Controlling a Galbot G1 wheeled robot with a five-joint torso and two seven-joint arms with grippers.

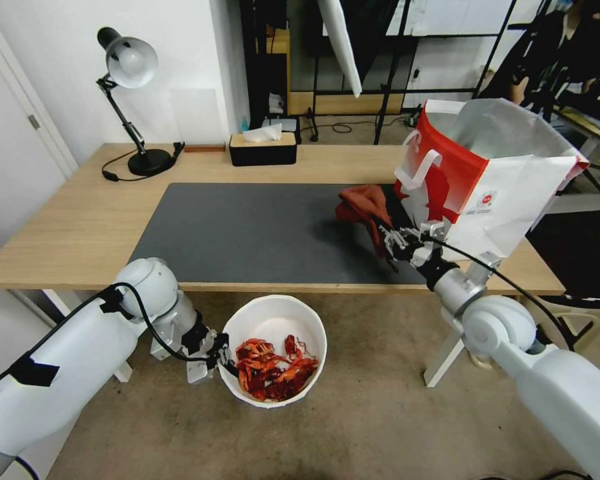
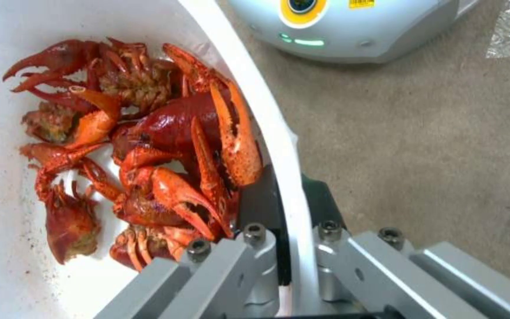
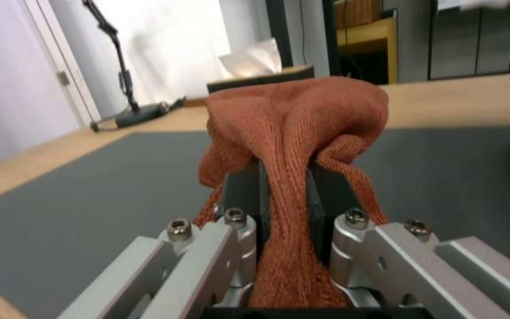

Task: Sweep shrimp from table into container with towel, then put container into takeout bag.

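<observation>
The left pincer clamps the container rim below the worktop edge, the takeout bag standing up and far right, beside the right pincer gripping the towel.

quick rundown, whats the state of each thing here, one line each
left end effector: shut on the container's rim, below the table edge
right end effector: shut on the towel, over the mat
wide round white plastic container: held upright, shrimp inside
glossy red-orange shrimp: heaped in the container
rust-brown soft towel: bunched, pinched
red and white paper takeout bag: standing open on the table
light wood table: no shrimp visible on it
</observation>
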